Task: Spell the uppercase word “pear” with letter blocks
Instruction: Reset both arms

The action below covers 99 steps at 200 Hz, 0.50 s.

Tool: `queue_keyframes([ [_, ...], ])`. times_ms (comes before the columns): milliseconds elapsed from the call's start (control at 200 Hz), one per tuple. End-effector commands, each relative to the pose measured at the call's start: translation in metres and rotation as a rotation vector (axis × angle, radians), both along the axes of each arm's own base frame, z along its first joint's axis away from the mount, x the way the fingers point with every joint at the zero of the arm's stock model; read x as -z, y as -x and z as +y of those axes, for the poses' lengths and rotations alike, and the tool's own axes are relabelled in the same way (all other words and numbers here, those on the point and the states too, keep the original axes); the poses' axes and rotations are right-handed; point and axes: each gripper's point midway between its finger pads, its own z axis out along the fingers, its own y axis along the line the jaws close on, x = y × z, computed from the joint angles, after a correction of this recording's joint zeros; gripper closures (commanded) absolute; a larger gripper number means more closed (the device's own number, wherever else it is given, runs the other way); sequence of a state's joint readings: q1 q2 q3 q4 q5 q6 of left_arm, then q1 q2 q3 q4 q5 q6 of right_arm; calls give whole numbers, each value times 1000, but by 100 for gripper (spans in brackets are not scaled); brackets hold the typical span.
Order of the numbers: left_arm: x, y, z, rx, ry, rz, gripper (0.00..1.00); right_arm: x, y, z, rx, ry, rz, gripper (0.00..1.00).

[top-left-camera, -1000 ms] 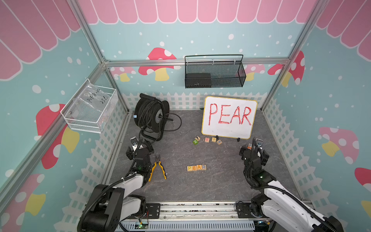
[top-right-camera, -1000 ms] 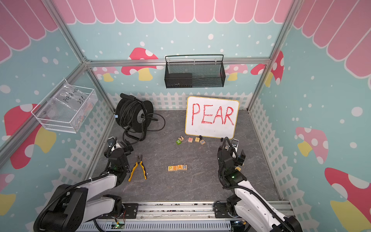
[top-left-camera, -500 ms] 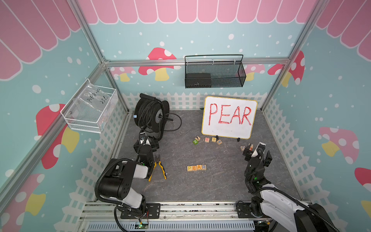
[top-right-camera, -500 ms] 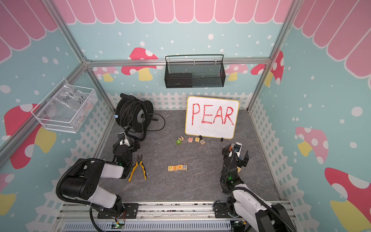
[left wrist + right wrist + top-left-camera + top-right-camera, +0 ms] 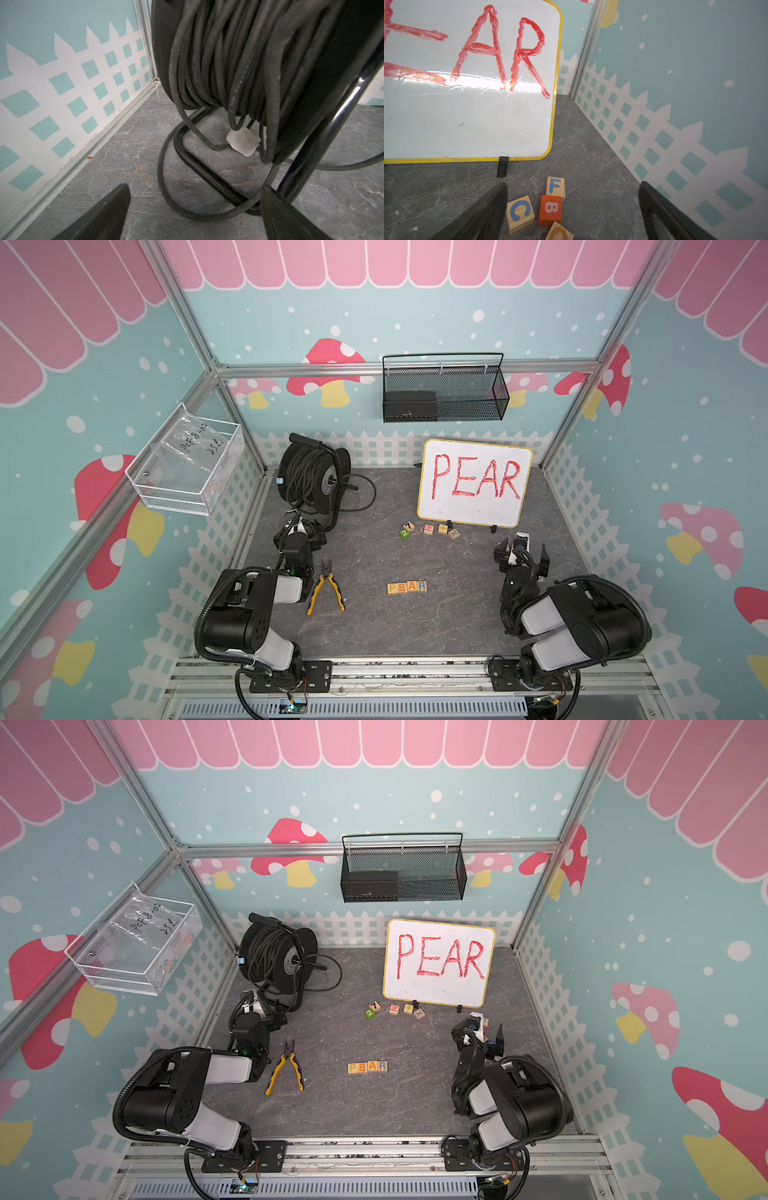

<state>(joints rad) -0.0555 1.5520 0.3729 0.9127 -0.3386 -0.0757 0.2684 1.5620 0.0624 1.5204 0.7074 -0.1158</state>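
The four letter blocks (image 5: pixel 407 587) (image 5: pixel 368 1067) lie on the grey desk (image 5: pixel 415 626) in one tight row, side against side. They are well in front of the whiteboard (image 5: pixel 473 506), about level with its P-side edge. Read from the robot's side they spell PEAR: yellow P (image 5: pixel 393 588), orange-red E (image 5: pixel 402 587), orange A (image 5: pixel 412 586), blue R (image 5: pixel 422 585). Both arms are well apart from the row.

The whiteboard stands propped at the back of the desk with PEAR handwritten in red. Just in front of its lower edge sits a loose line of spare blocks (image 5: pixel 428 529), among them a green 2, a 7, an N, a plus sign and an X.

The right fingers (image 5: pixel 483 214) hang near the whiteboard's R-side lower corner, spread wide and holding nothing. The right wrist view shows more cubes on the desk between them: a blue F block (image 5: pixel 555 187), a red B block (image 5: pixel 549 209) and a blue C block (image 5: pixel 520 213).

The left fingers (image 5: pixel 99 218) are well away from the whiteboard, past its P-side edge. They are also spread wide and empty, pointing at the foot of the black cable reel (image 5: pixel 311 481), which stands beside the whiteboard on that side. Yellow-handled pliers (image 5: pixel 326 589) lie on the desk further forward of the whiteboard than the reel, roughly level with the letter row.
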Motion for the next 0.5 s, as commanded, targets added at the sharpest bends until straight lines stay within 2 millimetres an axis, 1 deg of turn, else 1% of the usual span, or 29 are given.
queue_keyframes([
  [0, -7, -3, 0, 7, 4, -16, 0, -40, -5, 7, -52, 5, -155, 1],
  [85, -7, -2, 0, 7, 4, -17, 0, -41, -8, 9, -86, 1, -159, 1],
  [130, -7, -2, 0, 8, 5, -17, 0, -33, -10, 9, -99, -4, -125, 1],
  [140, -7, -2, 0, 8, 4, -17, 0, -39, -15, 9, -102, -11, -141, 1],
  [150, -7, -2, 0, 7, 5, -17, 0, -39, -17, 10, -107, -15, -137, 1],
  [260, -6, -2, 0, 8, 4, -16, 0, -28, -31, 4, -163, -90, -86, 1],
  [285, -6, -2, 0, 8, 5, -16, 0, -23, -33, 2, -182, -118, -74, 1],
  [310, -7, -2, 0, 8, 4, -18, 0, -14, -35, 1, -208, -142, -50, 0],
  [350, -7, -2, 0, 8, 5, -18, 0, -20, -37, -1, -213, -116, -98, 1],
  [405, -7, -2, 0, 8, 4, -17, 0, -8, -44, 1, -216, -151, -11, 0],
  [465, -7, -2, 0, 8, 4, -16, 0, -13, -47, -4, -209, -148, -49, 1],
  [490, -7, -2, 0, 8, 4, -17, 0, -8, -47, -4, -207, -165, -19, 1],
])
